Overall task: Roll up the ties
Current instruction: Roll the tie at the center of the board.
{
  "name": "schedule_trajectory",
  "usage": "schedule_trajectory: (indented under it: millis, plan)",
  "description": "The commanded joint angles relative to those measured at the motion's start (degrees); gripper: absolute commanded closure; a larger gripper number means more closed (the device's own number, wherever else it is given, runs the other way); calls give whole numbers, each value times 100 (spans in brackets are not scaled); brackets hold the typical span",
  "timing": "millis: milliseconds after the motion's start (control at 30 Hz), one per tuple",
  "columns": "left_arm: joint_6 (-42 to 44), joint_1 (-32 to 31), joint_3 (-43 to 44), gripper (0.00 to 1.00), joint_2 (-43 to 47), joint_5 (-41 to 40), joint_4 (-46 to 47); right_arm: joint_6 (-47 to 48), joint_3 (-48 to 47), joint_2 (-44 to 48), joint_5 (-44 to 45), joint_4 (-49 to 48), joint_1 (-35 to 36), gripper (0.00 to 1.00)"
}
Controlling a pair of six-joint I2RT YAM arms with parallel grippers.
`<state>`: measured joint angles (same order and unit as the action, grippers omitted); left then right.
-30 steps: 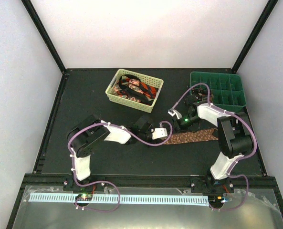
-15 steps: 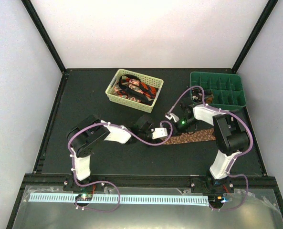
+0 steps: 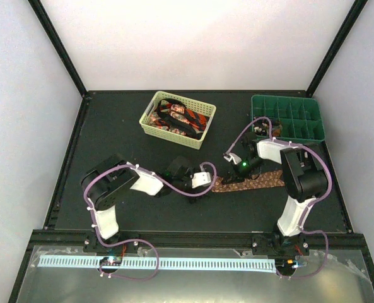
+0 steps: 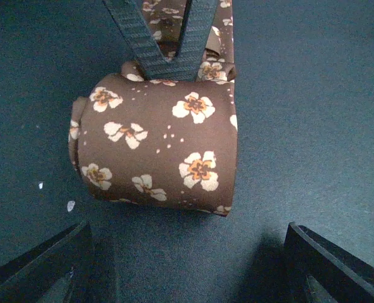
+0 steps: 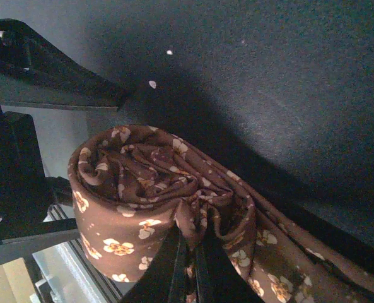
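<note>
Left fingers (image 4: 41, 265) now back and apart, off the brown tie (image 4: 155, 151); right fingers (image 4: 139, 35) tight on it

We read no text, label, brand, number or sign in any view; the brown tie (image 4: 155, 145) carries only a flower print.

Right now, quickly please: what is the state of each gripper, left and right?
Left gripper: open, jaws wide apart, holding nothing; the rolled brown tie lies just ahead of it.
Right gripper: shut on the brown tie.
</note>
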<state>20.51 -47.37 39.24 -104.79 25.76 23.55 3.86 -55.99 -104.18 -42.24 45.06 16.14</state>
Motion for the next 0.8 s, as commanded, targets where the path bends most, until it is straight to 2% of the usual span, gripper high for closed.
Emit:
schedule_trajectory:
  millis: [0,167,300,500,767]
  plan:
    - [-562,203,-235,15,-81,485,1092,-156,19,-209,401,42,47,98]
    - [-929,568,-920,11,135,748,2150,-213,70,-437,-15,-427,356,98]
    - [-854,605,-1043,10,201,957,2159,-454,-112,-656,-432,-811,567,98]
    - [-965,578,-1009,6,-178,1191,2619,-220,5,-798,-117,-528,466,98]
    - [-825,315,-511,20,-722,1194,2702,-217,205,-774,96,-707,454,98]
